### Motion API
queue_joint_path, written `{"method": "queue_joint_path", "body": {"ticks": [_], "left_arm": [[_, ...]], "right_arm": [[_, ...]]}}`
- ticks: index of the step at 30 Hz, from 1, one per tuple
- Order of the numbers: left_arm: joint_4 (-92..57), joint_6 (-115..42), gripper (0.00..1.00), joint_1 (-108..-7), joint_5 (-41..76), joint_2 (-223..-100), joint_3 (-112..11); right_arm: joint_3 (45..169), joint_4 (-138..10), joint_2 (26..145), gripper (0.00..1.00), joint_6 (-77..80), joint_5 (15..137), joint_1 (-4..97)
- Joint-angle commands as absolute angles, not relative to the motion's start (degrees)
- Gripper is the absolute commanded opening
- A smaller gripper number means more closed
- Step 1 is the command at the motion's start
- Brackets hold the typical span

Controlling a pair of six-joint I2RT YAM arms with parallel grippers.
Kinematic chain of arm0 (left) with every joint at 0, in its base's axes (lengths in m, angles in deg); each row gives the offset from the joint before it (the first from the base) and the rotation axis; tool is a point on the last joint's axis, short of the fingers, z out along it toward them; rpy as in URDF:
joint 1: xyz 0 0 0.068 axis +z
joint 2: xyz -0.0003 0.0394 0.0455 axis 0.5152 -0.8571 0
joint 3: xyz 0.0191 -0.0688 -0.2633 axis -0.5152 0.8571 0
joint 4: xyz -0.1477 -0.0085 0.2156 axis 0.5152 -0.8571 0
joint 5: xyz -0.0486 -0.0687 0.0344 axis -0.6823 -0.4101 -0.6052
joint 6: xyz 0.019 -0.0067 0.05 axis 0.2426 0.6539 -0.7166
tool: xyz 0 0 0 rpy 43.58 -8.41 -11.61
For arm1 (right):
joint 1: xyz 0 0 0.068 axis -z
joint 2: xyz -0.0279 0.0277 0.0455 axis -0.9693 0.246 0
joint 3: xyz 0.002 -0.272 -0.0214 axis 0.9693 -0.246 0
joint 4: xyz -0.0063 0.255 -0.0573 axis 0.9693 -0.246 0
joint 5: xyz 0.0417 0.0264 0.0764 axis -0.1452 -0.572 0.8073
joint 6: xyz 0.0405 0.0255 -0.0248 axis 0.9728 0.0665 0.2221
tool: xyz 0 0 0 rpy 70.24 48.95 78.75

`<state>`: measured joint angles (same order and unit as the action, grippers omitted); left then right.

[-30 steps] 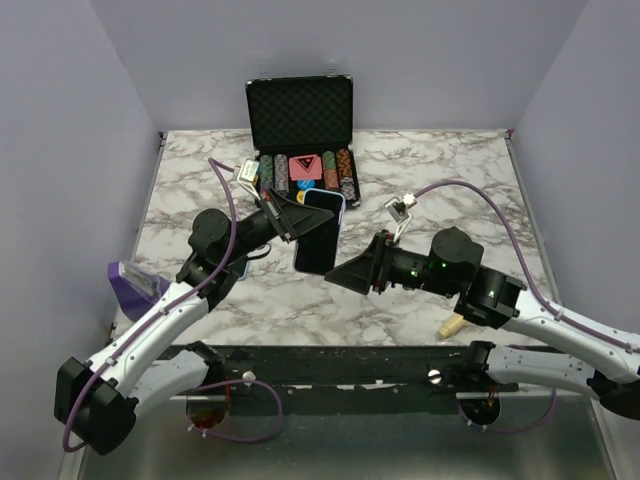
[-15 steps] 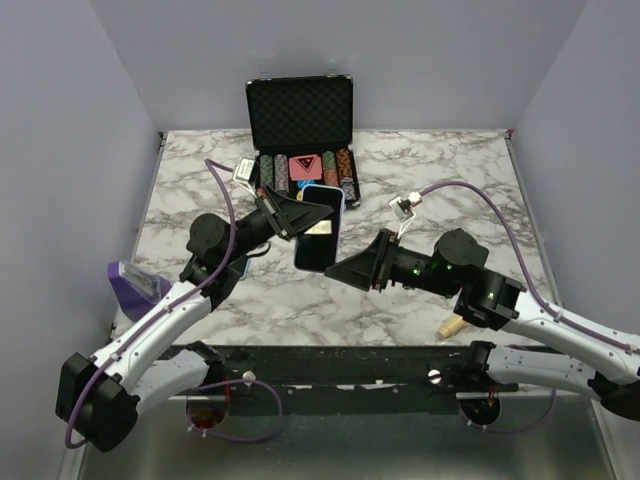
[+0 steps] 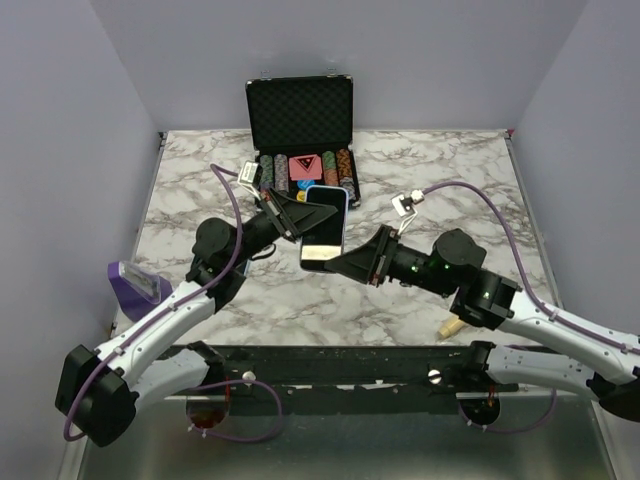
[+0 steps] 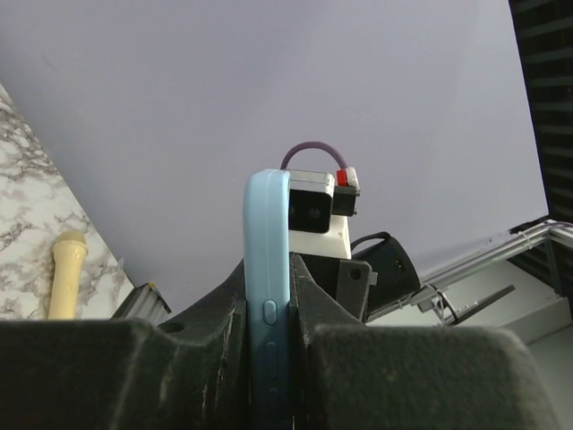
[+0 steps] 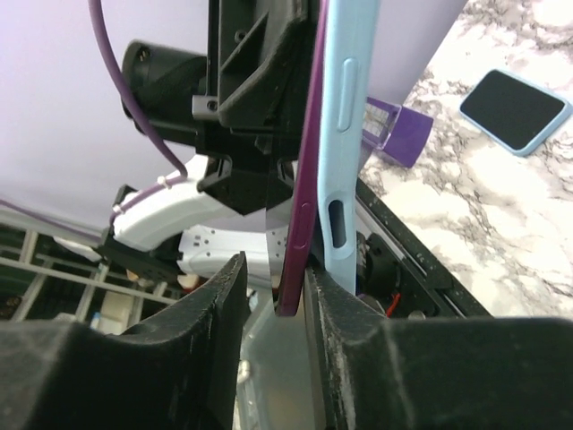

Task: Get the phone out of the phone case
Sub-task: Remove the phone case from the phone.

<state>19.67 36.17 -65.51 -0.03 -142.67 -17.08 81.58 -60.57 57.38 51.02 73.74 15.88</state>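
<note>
The phone case is light blue and is held up in the air over the middle of the table, dark screen facing up. My left gripper is shut on its left edge; in the left wrist view the case edge stands clamped between the fingers. My right gripper is at the lower right corner. In the right wrist view the purple phone edge has come away from the blue case at its lower end. That end sits between my right gripper's jaws, which stand slightly apart with a gap on the left.
An open black poker-chip case stands at the back centre. A purple stand is at the left edge. A cream peg lies near the front right. A second phone in a blue case lies flat on the marble.
My left gripper has carried the cased phone right and up a little. My right gripper has moved in to its lower right corner.
</note>
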Motion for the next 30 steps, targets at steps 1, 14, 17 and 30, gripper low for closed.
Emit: {"method": "queue_joint_path", "body": {"ticks": [1, 14, 17, 30], "left_arm": [[23.87, 37.97, 0.00, -68.80, -1.17, -140.79, -17.01], [9.38, 20.05, 0.51, -68.89, -3.10, -135.43, -17.98], [7.00, 16.70, 0.60, -68.45, -3.45, -133.32, -16.31], [12.71, 15.47, 0.44, -68.01, -3.63, -125.23, -6.29]], "right_arm": [[79.72, -52.27, 59.05, 0.38, 52.60, 71.92, 20.03], [75.24, -40.05, 59.85, 0.01, 55.50, 88.63, 28.12], [74.97, -38.99, 59.15, 0.01, 56.82, 90.13, 28.91], [73.57, -30.29, 58.53, 0.01, 66.93, 99.89, 33.75]]}}
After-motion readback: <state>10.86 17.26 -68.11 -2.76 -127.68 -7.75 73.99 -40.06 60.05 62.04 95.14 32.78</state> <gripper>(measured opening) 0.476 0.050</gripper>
